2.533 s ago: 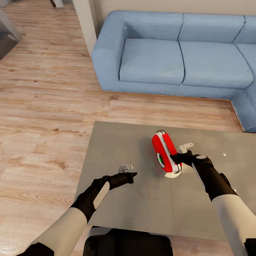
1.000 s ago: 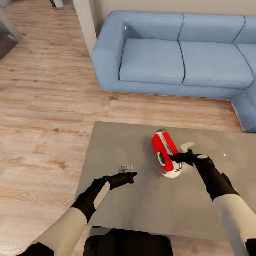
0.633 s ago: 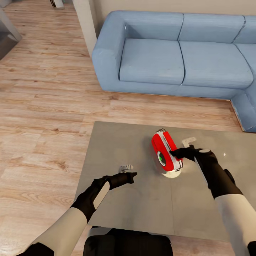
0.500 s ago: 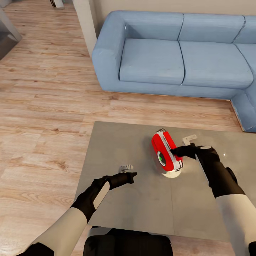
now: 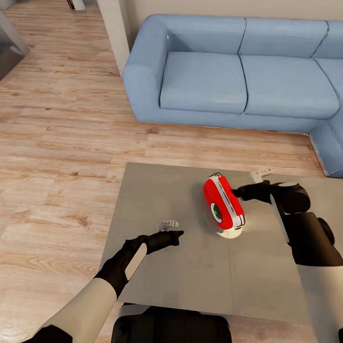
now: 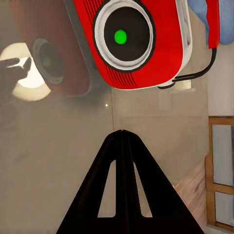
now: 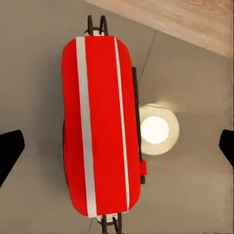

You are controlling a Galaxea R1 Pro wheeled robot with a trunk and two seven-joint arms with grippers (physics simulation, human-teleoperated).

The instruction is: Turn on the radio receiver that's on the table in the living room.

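The right pincer (image 5: pixel 237 192) has drawn back from the radio receiver (image 5: pixel 223 206) and risen; a moment ago its tip rested against the red shell's near side, and now it hangs just beside the top edge, apparently apart from it. In the right wrist view its fingertips (image 7: pixel 9 152) stand wide apart at the frame's edges, holding nothing, with the radio (image 7: pixel 101 127) between and beyond them. The left pincer (image 5: pixel 177 234) has not moved: it hovers over the worktop (image 5: pixel 157 190), fingers pressed together and empty, pointing at the radio's face.

The radio stands tilted on its edge near the middle of the grey worktop, in front of the blue sofa (image 5: pixel 238 76). Its dial (image 6: pixel 124 34) shows a green centre, which suggests the press has likely landed and the set may be on; that is a judgement only.

Any switch or button is hard to make out, and whether the right fingertip touches the shell cannot be told.
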